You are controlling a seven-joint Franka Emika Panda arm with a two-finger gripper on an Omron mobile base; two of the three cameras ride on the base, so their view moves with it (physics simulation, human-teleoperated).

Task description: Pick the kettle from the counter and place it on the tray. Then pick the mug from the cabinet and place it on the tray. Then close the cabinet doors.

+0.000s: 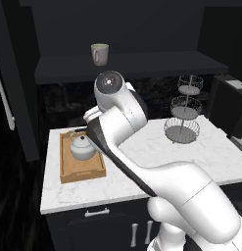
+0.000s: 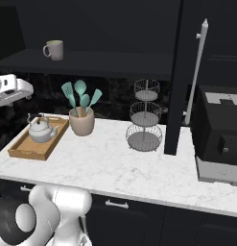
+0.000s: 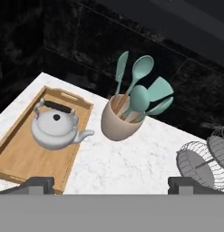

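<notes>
The pale kettle sits upright inside the wooden tray at the left end of the marble counter. Seen in the hand view, my gripper hangs open above the counter, right of the tray, with nothing between its fingertips. The mug stands on the dark shelf of the cabinet. Both cabinet doors stand open: the left one and the right one, each with a silver bar handle.
A tan pot of teal utensils stands just right of the tray. A three-tier wire stand is further right. A dark appliance occupies the counter's right end. My white arm crosses the counter's middle in the left base view.
</notes>
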